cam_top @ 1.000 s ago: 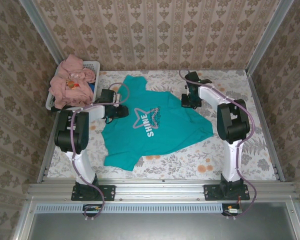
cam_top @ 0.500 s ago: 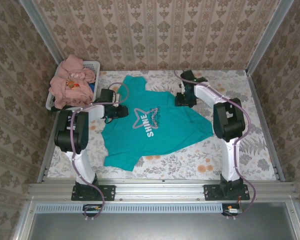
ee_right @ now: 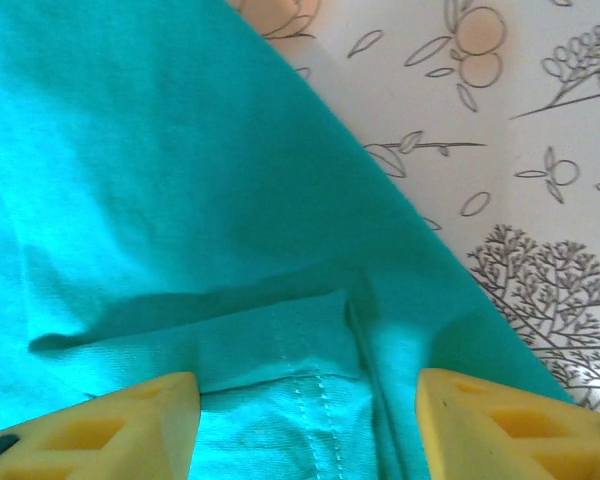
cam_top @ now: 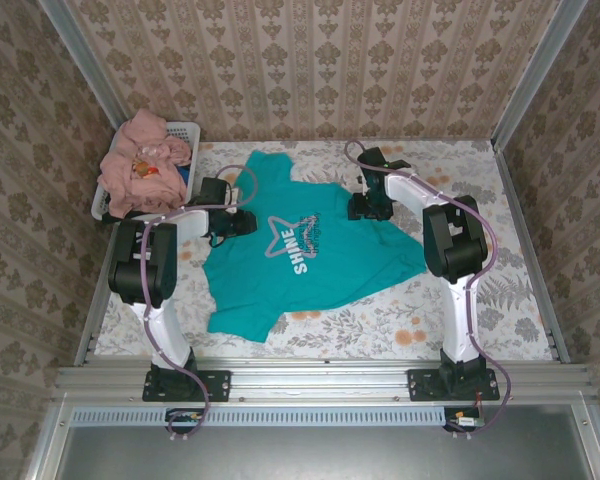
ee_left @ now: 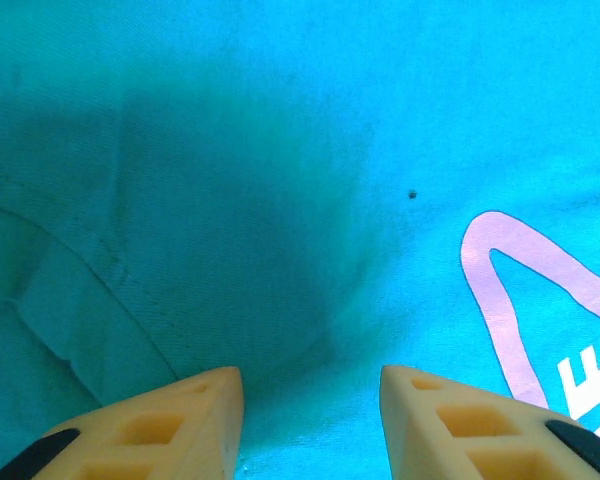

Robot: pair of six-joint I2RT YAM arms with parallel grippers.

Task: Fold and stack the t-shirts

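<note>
A teal-green t-shirt (cam_top: 310, 245) with a pinkish star and "SHINE" lettering lies spread face up in the middle of the table. My left gripper (cam_top: 245, 222) sits low over its left shoulder; in the left wrist view the left gripper (ee_left: 310, 400) is open, its yellow fingertips (ee_left: 215, 395) apart with flat teal cloth (ee_left: 280, 200) beneath them. My right gripper (cam_top: 365, 207) is at the shirt's upper right edge. In the right wrist view the right gripper (ee_right: 308, 400) stands open and wide above a folded bottom hem (ee_right: 280, 340). Salmon-pink t-shirts (cam_top: 140, 165) are heaped in the basket.
The white slotted laundry basket (cam_top: 185, 128) stands at the back left corner. The table has a floral cover (cam_top: 460, 320), bare to the right and front of the shirt. Patterned walls and metal rails close in the table on three sides.
The right gripper has opened, letting go of the shirt's edge, and has shifted a little to the left. The left arm has stayed put.
</note>
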